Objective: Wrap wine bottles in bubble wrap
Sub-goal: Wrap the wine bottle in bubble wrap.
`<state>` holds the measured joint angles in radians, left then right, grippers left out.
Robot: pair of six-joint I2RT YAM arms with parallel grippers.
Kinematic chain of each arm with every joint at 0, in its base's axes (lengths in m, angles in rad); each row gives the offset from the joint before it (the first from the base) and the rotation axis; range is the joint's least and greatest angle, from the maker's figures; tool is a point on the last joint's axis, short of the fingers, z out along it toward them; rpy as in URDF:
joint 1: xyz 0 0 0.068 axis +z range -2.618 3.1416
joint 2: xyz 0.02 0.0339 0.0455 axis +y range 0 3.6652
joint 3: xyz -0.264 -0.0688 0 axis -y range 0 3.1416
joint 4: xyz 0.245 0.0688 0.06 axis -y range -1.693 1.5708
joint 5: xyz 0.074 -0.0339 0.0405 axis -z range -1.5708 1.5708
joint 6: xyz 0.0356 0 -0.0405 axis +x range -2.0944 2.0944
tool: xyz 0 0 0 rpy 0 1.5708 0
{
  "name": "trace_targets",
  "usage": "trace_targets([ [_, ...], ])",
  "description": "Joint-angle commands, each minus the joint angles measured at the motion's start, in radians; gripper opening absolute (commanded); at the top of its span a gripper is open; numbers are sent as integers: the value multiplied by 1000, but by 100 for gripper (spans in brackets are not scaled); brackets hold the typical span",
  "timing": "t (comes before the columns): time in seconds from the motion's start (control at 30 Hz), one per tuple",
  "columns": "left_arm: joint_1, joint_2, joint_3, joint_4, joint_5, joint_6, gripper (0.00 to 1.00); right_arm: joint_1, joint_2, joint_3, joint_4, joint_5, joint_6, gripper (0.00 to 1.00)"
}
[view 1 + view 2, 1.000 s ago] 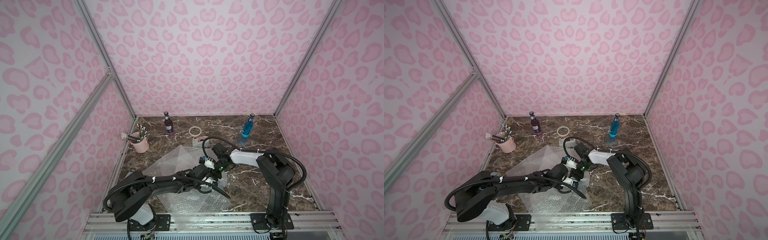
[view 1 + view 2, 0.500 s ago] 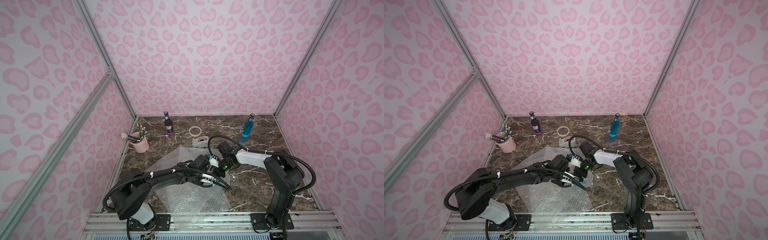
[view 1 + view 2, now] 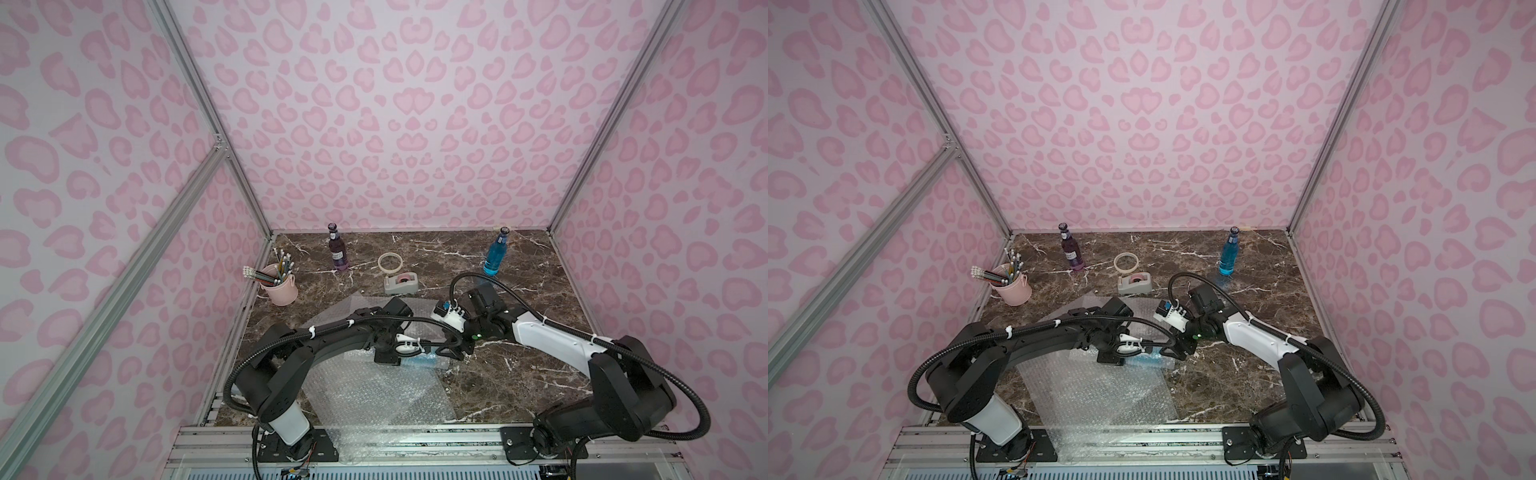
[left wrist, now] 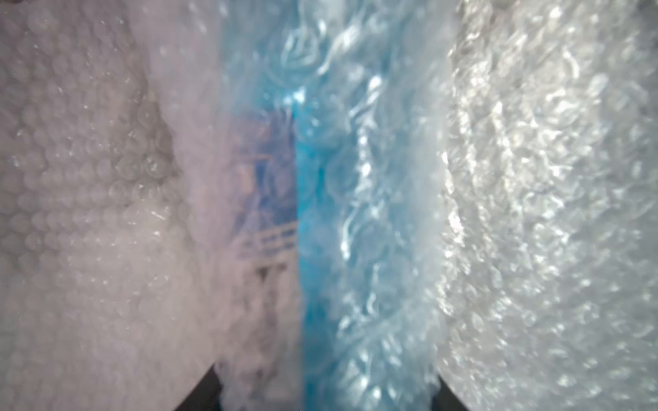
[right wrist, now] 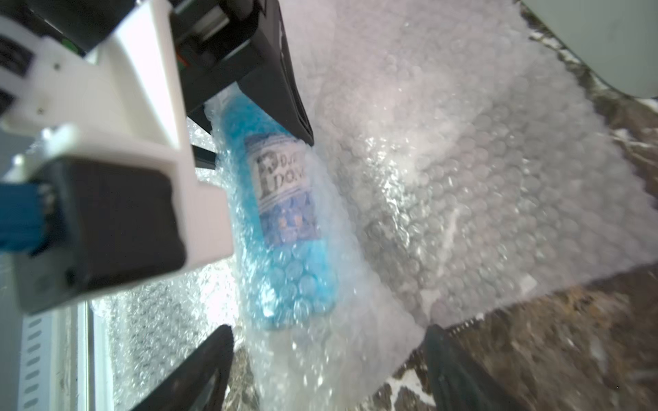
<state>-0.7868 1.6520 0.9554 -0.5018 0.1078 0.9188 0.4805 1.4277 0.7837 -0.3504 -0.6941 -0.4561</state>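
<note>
At the left edge of the marble surface (image 3: 519,374) stands a pink cup (image 3: 282,291) full of pencils. Behind it and further right, near the back wall, the purple bottle (image 3: 338,251) stands upright, bare of any wrap.

The bubble wrap (image 3: 365,395) lies spread over the middle and front of the surface as overlapping clear sheets, and its near edge reaches onto the metal rail at the front. The left arm stretches across it from its base. The left pincer (image 4: 327,391) stands partly closed, and its two dark fingers press against either side of the wrapped blue bottle (image 5: 285,220). This bottle lies on its side on the sheets at the centre of the surface, covered by a fold of bubble wrap with its pale label showing through. In both top views only a strip of blue shows between the two arms.

Behind the arms, a pale tape ring (image 3: 390,262) lies flat, with a grey tape dispenser (image 3: 401,283) just in front of it.

The right pincer (image 5: 327,331) is spread wide and grips nothing. Its fingers straddle the loose end of the wrap beyond the bottle's base.

Further right, near the back wall, the standing blue bottle (image 3: 494,257) is upright and unwrapped, well apart from the sheets.
</note>
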Motion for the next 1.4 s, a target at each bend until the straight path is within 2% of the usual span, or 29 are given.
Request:
trace_targets([
  [0.0, 4, -7, 2, -67, -9, -52, 44, 0, -47, -28, 72, 21, -3, 85],
  [0.17, 37, -59, -19, -73, 81, -115, 44, 34, -147, -114, 147, 51, -48, 85],
  [0.4, 114, -38, 19, -155, 272, -168, 44, 231, -320, -350, 510, 327, -76, 92],
  [0.57, 147, 1, 47, -186, 367, -188, 44, 383, -333, -451, 724, 504, -150, 92],
  [0.7, 150, 38, 73, -217, 392, -193, 45, 488, -264, -456, 807, 606, -220, 91],
  [0.8, 150, 44, 81, -233, 401, -199, 45, 509, -194, -437, 847, 642, -253, 90],
  [1.03, 150, 14, 61, -212, 398, -207, 45, 517, -18, -358, 903, 637, -320, 86],
  [1.17, 150, 15, 57, -207, 389, -207, 45, 517, 59, -314, 891, 589, -334, 83],
  [1.37, 150, 20, 61, -212, 395, -202, 45, 503, 154, -276, 891, 574, -359, 75],
])
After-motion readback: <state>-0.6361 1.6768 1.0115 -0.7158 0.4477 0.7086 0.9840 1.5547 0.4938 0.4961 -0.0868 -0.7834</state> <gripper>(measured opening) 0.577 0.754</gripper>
